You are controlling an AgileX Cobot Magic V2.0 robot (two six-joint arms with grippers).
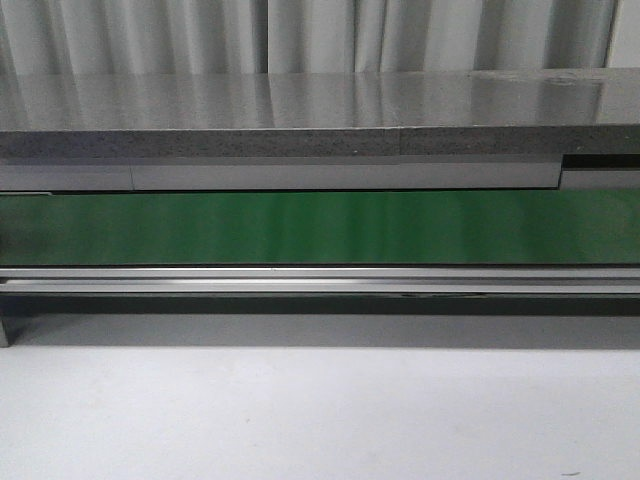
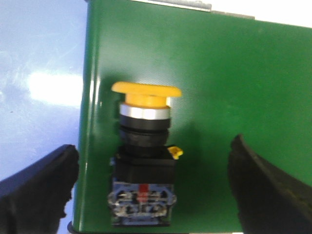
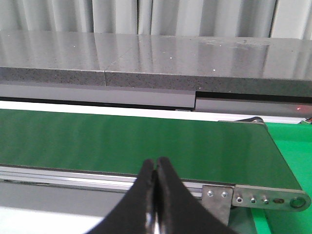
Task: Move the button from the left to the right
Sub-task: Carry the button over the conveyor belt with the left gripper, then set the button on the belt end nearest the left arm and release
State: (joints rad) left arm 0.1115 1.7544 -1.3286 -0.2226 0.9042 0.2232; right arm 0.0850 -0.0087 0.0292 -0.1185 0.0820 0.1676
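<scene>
Green belting lies under the button [image 2: 144, 161], which we see on its side on the conveyor belt [image 2: 234, 97], yellow cap away from the fingers, near the belt's edge. Our left gripper [image 2: 151, 190] is spread wide, its black fingers [image 2: 41, 183] flanking the button without touching it. Our right gripper [image 3: 155, 195] is pinched closed on nothing, above the belt's metal rail [image 3: 63, 176].

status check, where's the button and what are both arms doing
Left end effector open, straddling button on green belt. Right end effector shut, empty. Nothing in the way.
</scene>
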